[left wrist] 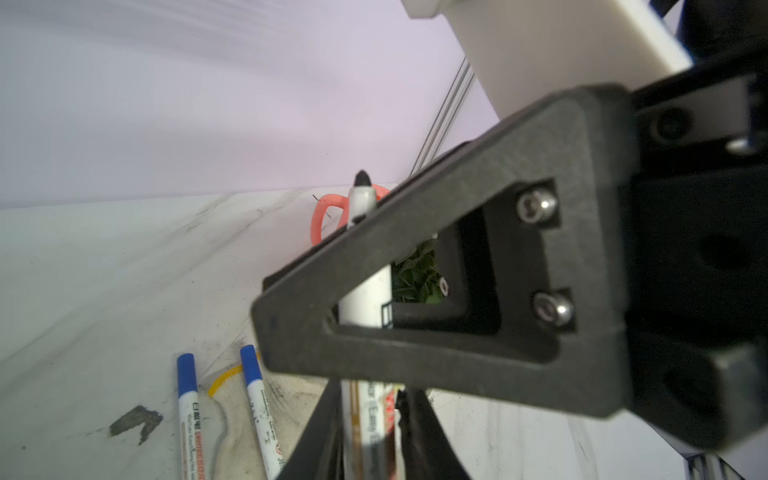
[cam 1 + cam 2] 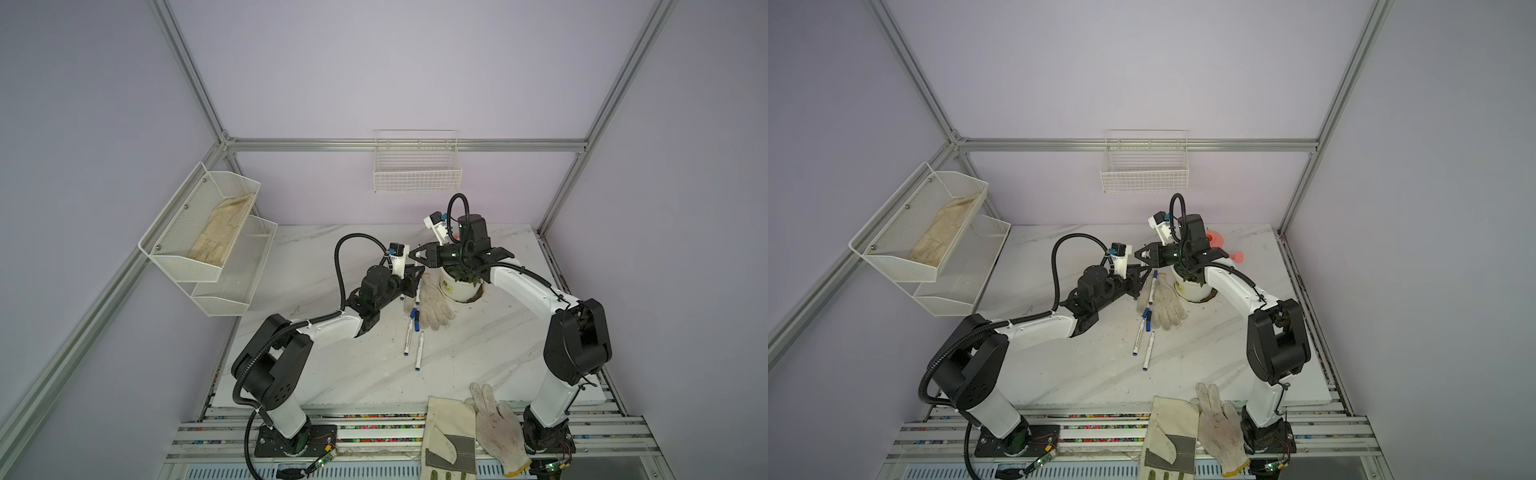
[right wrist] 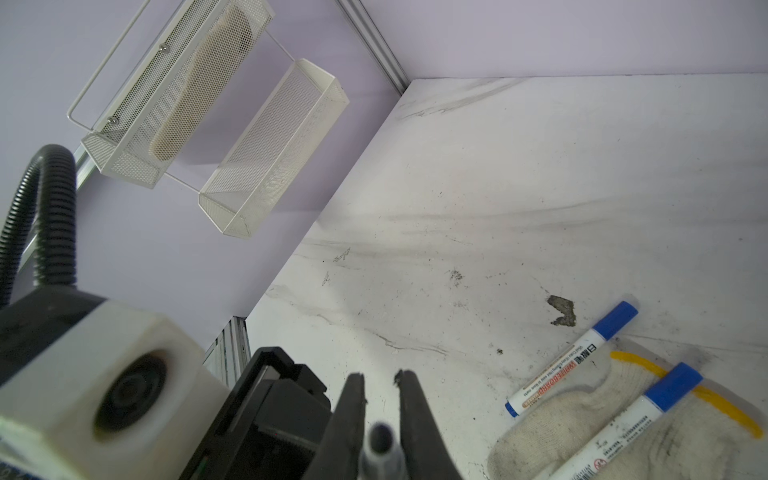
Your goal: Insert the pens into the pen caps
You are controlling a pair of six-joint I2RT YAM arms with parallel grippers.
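Note:
A white pen (image 1: 372,415) with a bare black tip (image 3: 380,440) is held above the table's back middle by my right gripper. My left gripper (image 1: 368,395) (image 2: 417,272) is closing on its printed barrel. My right gripper (image 3: 380,376) (image 2: 411,254) is shut on it just behind the tip, and the two grippers meet nose to nose. Two pens with blue pen caps fitted (image 3: 573,357) (image 3: 623,419) lie below, one of them on a glove. More pens (image 2: 409,336) (image 2: 419,351) lie nearer the front, with a short blue cap (image 2: 416,322) by them.
A white knitted glove (image 2: 432,307) lies under the grippers, beside a white plant pot (image 2: 459,286). An orange object (image 2: 1214,237) sits behind the pot. Two gloves (image 2: 494,428) (image 2: 449,436) rest at the front edge. A mesh shelf (image 2: 208,232) and a wire basket (image 2: 417,166) hang on the walls.

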